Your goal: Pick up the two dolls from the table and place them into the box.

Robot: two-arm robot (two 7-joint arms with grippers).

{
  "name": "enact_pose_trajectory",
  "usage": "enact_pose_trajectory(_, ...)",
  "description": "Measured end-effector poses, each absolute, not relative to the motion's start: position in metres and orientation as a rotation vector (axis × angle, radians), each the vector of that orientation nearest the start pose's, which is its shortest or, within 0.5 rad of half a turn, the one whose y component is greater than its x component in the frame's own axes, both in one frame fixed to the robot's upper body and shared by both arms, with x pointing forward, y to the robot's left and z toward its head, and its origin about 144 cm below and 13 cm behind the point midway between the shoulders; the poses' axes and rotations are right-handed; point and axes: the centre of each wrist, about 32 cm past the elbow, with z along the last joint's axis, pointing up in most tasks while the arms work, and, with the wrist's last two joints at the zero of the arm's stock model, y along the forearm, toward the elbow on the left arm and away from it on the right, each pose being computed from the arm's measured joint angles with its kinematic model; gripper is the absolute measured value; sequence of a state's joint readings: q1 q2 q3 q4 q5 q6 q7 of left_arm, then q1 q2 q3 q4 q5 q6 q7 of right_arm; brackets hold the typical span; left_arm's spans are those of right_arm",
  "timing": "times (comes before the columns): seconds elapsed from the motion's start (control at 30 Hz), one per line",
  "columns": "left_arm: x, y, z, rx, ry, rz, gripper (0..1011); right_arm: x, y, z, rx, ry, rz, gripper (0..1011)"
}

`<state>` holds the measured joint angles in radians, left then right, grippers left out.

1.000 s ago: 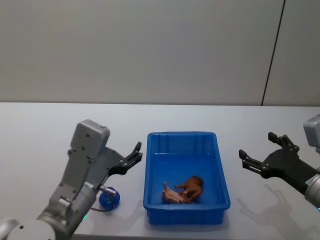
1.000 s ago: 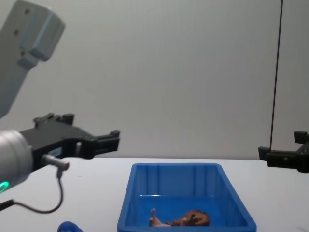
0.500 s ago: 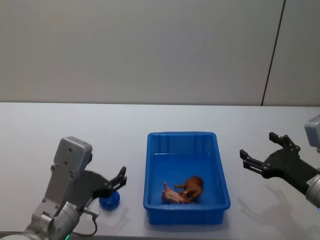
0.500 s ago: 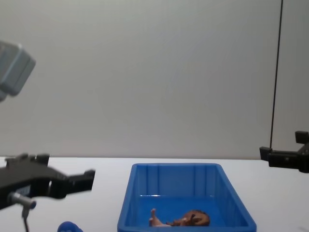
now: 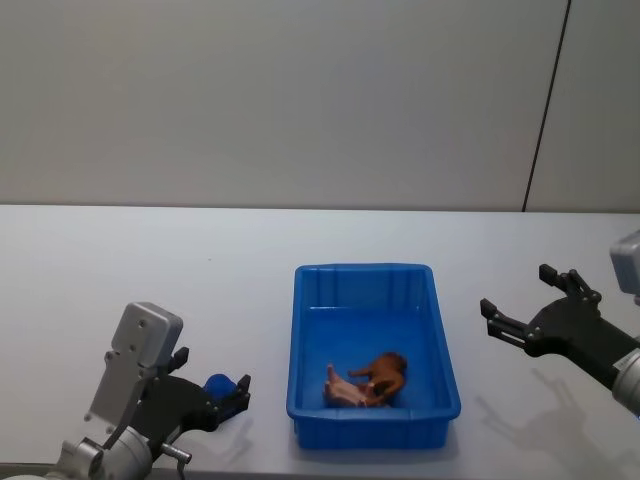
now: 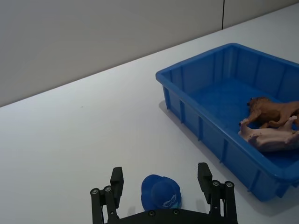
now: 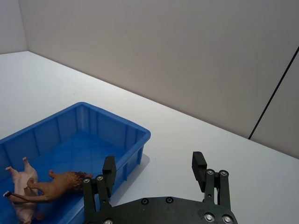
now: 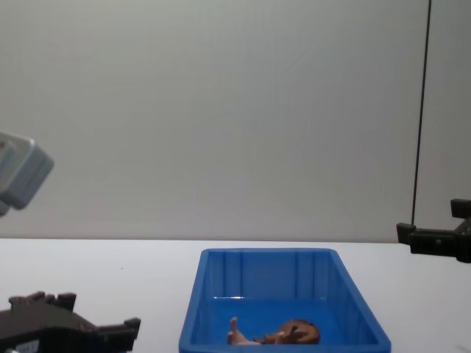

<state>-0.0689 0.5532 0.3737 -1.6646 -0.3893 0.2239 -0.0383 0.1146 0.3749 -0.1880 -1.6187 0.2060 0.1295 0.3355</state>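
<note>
The blue toy (image 6: 161,192) sits on the table (image 5: 100,260) just left of the box (image 5: 300,330), between the spread fingers of the left gripper (image 6: 161,186), which has not clamped it. The brown toy lion (image 5: 370,381) already lies inside the box. The step in hand looks like the second pick: next the fingers should close, lift, and carry rightward over the rim. The right gripper (image 5: 530,308) hangs released, well to the box's right.
</note>
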Motion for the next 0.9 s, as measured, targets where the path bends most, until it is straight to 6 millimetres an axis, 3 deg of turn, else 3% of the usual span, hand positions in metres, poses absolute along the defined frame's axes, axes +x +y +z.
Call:
enact_pose_trajectory(0.47, 0.475, 0.275, 1.15, 0.367, 0.082, 1.103, 1001, 0.485, -0.274, 1.192, -0.173, -0.094, -1.059, 1001)
enact_pose_trajectory(0.9, 0.482, 0.278, 1.14, 0.39, 0.105, 1.086, 973, 0.485, -0.274, 1.192, -0.173, -0.094, -1.059, 1001)
